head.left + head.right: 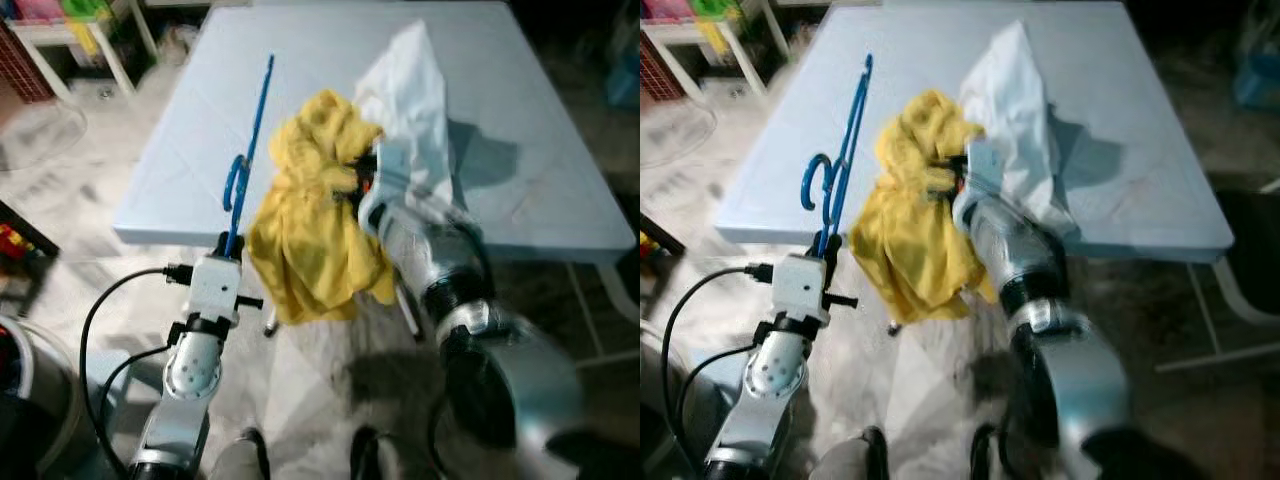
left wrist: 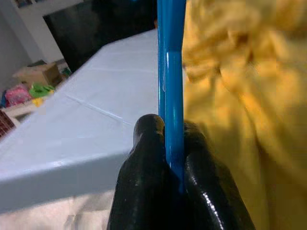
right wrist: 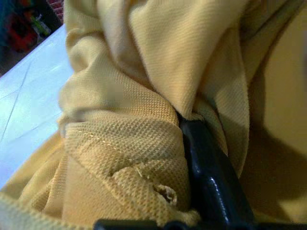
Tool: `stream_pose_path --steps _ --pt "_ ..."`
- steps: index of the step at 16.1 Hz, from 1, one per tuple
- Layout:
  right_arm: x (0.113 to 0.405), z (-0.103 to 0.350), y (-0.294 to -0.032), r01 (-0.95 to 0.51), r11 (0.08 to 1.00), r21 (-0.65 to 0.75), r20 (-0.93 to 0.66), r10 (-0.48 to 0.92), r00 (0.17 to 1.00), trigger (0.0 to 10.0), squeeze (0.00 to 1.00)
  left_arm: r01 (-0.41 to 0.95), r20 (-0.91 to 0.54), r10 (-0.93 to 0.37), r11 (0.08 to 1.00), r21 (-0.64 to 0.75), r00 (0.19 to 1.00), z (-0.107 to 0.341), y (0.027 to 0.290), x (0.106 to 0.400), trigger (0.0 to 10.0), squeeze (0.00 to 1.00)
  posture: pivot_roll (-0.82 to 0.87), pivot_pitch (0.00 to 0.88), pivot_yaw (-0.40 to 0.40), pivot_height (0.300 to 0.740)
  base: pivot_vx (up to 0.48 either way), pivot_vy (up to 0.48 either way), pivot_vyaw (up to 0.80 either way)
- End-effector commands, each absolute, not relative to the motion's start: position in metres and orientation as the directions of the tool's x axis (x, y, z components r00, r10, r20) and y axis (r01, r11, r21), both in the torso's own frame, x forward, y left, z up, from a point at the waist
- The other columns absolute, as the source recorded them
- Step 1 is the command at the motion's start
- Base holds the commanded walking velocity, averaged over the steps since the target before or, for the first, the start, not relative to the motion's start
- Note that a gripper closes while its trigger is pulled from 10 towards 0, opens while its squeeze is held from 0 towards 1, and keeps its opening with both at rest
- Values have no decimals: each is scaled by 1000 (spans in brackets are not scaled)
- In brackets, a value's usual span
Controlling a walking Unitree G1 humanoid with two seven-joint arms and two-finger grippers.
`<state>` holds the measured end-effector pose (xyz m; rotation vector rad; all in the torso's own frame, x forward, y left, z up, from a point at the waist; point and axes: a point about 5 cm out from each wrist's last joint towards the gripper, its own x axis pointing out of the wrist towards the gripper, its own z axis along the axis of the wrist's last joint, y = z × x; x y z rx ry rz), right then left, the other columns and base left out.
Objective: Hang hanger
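Left end effector (image 2: 173,143) clenched on slim blue plastic hanger (image 1: 250,150), held upright over pale blue worktop (image 1: 540,200) edge. Right end effector (image 3: 192,139) gripping crumpled yellow knit shirt (image 1: 310,220), just beside hanger, white cloth (image 1: 410,90) behind.

A pale blue desk (image 1: 200,150) with a smooth top stands on a light floor (image 1: 90,200). A white cloth (image 1: 410,90) lies on it toward 1 o'clock, and a yellow garment (image 1: 310,230) drapes over its 6 o'clock edge.
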<state>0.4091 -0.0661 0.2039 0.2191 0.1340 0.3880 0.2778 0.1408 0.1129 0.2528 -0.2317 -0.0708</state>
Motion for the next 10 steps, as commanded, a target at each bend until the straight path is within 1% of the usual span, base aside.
stream_pose_path --steps 1,3,4,6,8,9,10 --pt "416 230 -66 -338 904 262 -9 353 936 0 0 11 215 -70 965 263 974 113 146 273 10000 0 91 212 -21 740 0 0 0" --pt "423 263 -71 -309 901 305 58 306 950 0 0 -11 212 -48 963 268 976 112 149 267 10000 0 120 222 -33 740 0 0 0" --pt "423 271 -72 -309 900 308 75 301 951 0 0 -16 212 -44 963 270 976 112 150 266 10000 0 123 223 -33 740 0 0 0" --pt "426 305 -77 -314 888 335 176 268 947 0 0 -33 211 -27 961 275 977 112 155 263 10000 0 138 228 -43 740 0 0 0" --pt "424 346 -86 -325 877 355 308 219 926 0 0 -39 209 -21 960 279 978 112 156 261 10000 0 151 227 -48 740 0 0 0" --pt "419 388 -98 -330 872 361 433 157 888 0 0 -51 213 -11 958 281 977 113 156 260 10000 0 156 224 -51 740 0 0 0" --pt "413 411 -105 -327 877 352 499 120 858 0 0 -55 214 -7 958 281 977 114 157 260 10000 0 158 223 -53 740 0 0 0"
